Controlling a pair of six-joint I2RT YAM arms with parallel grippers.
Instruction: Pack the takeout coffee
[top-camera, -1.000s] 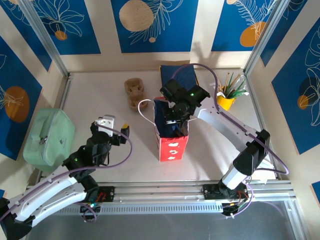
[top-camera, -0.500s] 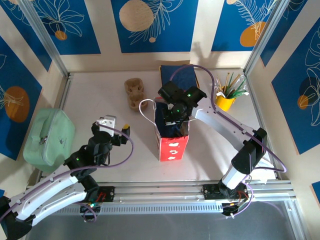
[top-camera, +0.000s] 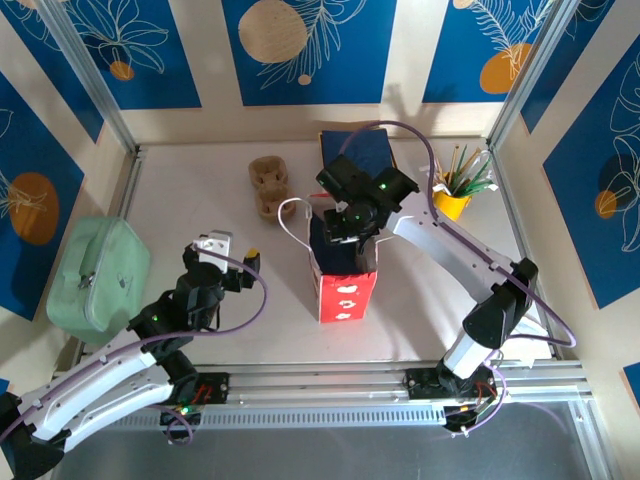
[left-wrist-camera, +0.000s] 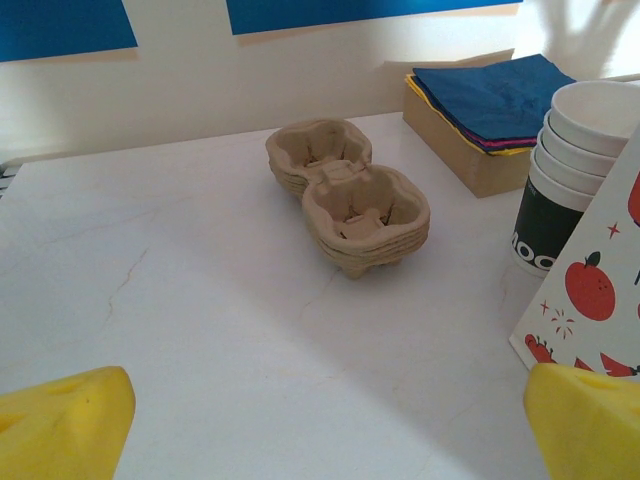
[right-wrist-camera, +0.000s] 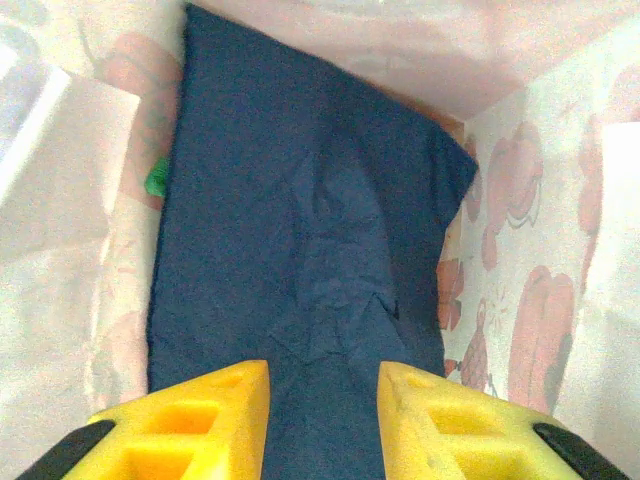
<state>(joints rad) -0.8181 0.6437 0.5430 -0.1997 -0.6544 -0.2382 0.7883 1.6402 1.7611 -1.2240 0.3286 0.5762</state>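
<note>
The right gripper's (right-wrist-camera: 320, 405) jaws have just parted. A second ago they were clenched; now nothing is between them. The left gripper's (left-wrist-camera: 322, 428) jaws stay spread wide and empty over the near left of the table. The right gripper hangs in the mouth of the bag (top-camera: 346, 296) at mid-table. Below it the napkin (right-wrist-camera: 300, 230) lies loose against the bag's inside, so I judge it was just dropped in and that step is done. Where the coffee is I cannot tell; it may sit under the napkin. The lidless cups (left-wrist-camera: 590, 150) stand just beside the bag.
</note>
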